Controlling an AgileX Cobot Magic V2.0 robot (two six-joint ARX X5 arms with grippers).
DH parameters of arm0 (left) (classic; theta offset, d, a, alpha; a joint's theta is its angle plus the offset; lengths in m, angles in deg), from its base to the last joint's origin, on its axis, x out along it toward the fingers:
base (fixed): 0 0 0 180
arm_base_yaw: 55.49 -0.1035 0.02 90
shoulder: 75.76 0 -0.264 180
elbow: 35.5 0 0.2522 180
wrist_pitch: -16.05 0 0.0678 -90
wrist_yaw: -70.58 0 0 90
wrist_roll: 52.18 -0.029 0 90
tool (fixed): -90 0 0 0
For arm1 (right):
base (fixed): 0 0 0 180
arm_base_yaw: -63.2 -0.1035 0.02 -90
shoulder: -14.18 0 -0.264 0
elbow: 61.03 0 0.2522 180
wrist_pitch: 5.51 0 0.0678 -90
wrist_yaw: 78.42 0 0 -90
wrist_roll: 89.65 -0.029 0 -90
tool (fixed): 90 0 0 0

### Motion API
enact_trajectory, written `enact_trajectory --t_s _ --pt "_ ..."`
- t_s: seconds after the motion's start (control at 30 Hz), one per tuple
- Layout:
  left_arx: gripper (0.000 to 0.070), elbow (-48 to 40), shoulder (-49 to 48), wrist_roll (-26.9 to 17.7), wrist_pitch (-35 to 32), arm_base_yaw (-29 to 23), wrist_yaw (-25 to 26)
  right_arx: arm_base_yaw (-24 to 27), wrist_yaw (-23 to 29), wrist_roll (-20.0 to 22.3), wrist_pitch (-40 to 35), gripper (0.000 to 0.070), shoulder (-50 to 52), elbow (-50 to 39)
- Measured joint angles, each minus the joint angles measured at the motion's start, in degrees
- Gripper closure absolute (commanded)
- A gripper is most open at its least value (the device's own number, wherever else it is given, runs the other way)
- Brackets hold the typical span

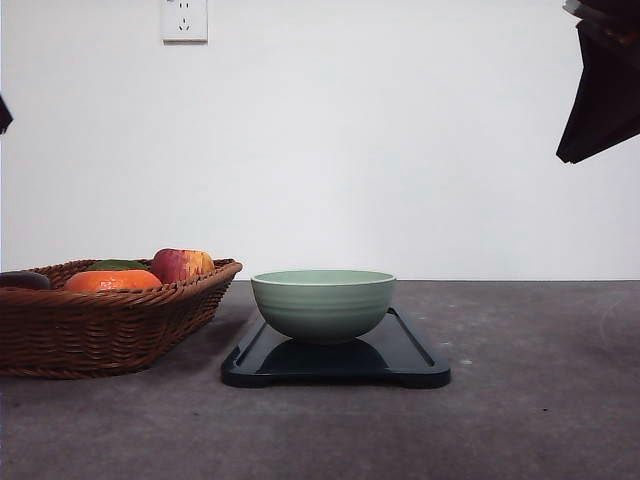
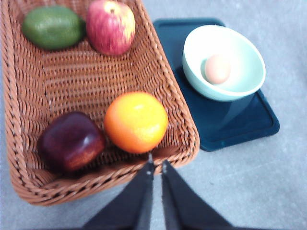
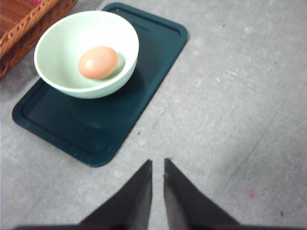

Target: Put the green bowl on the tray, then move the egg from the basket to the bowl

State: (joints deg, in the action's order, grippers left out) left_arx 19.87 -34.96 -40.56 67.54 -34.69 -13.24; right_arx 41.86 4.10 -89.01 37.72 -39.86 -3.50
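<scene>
Front view: one green bowl point(image 1: 323, 303) seated on one tray point(image 1: 420, 368), just beside one basket point(image 1: 60, 335) on the table point(image 1: 540, 420). First step judged done. Bowl's inside hidden from this low angle. In the basket, an orange point(image 1: 112, 281), a red apple point(image 1: 181, 264) and a sliver of green fruit point(image 1: 117, 265) poking above the rim. Dark arm parts at the upper corners, well clear of everything.

Left wrist view: one egg point(image 2: 217, 68) lying in the bowl point(image 2: 230, 84), bowl on the tray point(image 2: 242, 125). Second step judged done too (nothing left in the task sentence). Basket point(image 2: 72, 81) count: one orange point(image 2: 136, 121), one red apple point(image 2: 111, 27), one dark red fruit point(image 2: 71, 142), one green fruit point(image 2: 52, 27); four pieces, no egg among them. Left gripper point(image 2: 157, 164) above the basket's near rim, fingers drawn nearly together, gripping nothing.

Right wrist view: same single egg point(image 3: 98, 62) in the same bowl point(image 3: 72, 86), tray point(image 3: 115, 124) beneath, basket corner point(image 3: 24, 21) alongside. Right gripper point(image 3: 158, 163) over bare table, fingers nearly together, empty.
</scene>
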Motion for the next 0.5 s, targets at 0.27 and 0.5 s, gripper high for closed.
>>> enact_trajectory --t_s 0.27,0.5 --pt "0.07 0.0 0.0 0.0 -0.04 0.0 0.01 0.0 0.0 -0.01 -0.15 0.0684 0.0 0.0" --pt "0.07 -0.79 -2.04 -2.88 -1.54 -2.61 0.04 0.0 0.0 0.0 -0.17 0.0684 0.0 0.0"
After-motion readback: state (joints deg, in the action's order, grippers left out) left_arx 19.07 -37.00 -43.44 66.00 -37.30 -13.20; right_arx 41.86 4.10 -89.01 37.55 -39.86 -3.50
